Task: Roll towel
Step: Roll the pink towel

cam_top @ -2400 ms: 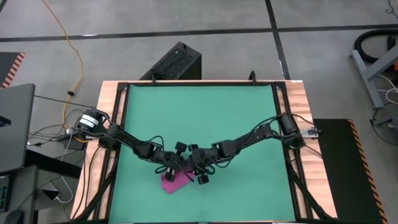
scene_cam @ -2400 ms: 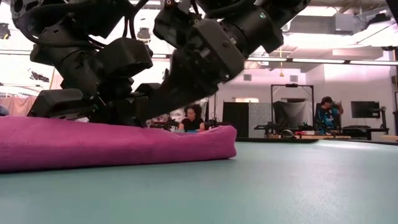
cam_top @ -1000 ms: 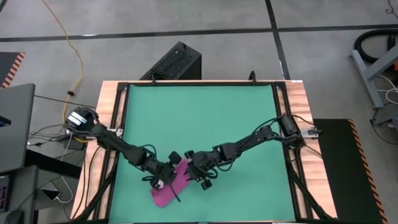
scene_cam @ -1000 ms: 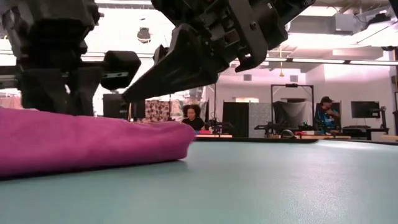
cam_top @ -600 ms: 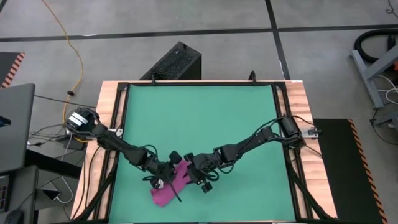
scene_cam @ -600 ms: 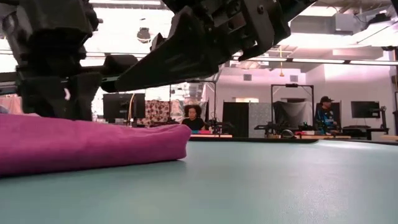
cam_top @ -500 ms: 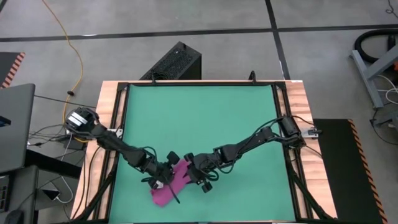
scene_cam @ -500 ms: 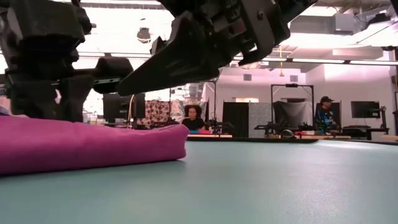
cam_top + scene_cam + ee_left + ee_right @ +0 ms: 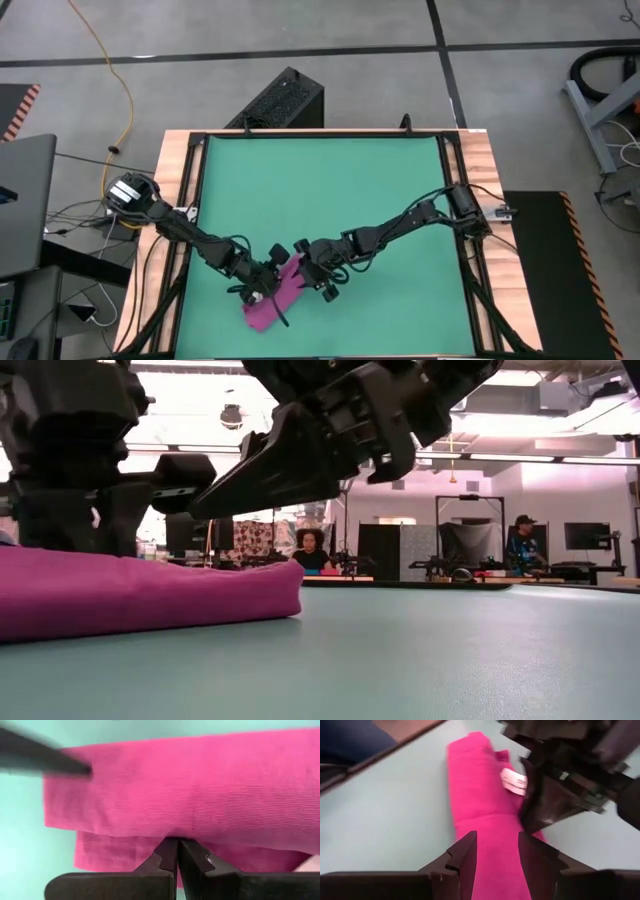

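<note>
My left gripper [image 9: 177, 854] presses closed against the towel [image 9: 272, 297]; my right gripper [image 9: 496, 851], fingers parted above it, should tuck evenly, keeping the roll tight.

Both arms are dark, near-black, built of chunky jointed segments that narrow toward the wrist. Thin black cables loop loosely alongside the links of each arm. The left arm [image 9: 190, 238] carries a round black-and-white motor housing at its base (it looks like a capped cylinder), while the right arm [image 9: 400, 222] ends at a boxier dark base block with small pale fittings beside it. The left pincer [image 9: 177, 851] has two matte black fingers with stepped, angular inner edges. The right pincer [image 9: 495, 851] has similar broad, flat black fingers, their corners bevelled.
</note>
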Robot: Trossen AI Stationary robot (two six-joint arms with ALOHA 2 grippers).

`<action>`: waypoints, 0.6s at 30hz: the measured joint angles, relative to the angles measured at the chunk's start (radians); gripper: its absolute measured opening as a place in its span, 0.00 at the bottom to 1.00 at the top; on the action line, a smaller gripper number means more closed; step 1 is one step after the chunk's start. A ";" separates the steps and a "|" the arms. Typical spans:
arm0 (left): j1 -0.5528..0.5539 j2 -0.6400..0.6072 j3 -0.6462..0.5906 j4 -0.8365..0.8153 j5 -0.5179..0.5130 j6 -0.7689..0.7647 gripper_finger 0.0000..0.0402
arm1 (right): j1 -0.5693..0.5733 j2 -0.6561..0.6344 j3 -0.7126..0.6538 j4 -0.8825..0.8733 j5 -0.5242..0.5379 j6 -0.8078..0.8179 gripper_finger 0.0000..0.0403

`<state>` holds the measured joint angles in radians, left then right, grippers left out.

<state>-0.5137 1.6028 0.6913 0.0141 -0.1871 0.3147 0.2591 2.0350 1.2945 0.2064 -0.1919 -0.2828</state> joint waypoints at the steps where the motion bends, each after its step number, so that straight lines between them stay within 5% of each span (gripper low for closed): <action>1: 0.000 0.000 -0.009 0.011 0.000 0.010 0.00 | 0.004 0.000 0.000 -0.001 -0.010 0.001 0.41; 18: -0.001 0.001 -0.025 0.090 0.044 0.043 0.00 | 0.028 0.000 0.000 -0.059 0.006 -0.092 0.44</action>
<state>-0.5144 1.6035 0.6662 0.1043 -0.1428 0.3578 0.2871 2.0354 1.2945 0.1475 -0.1857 -0.3747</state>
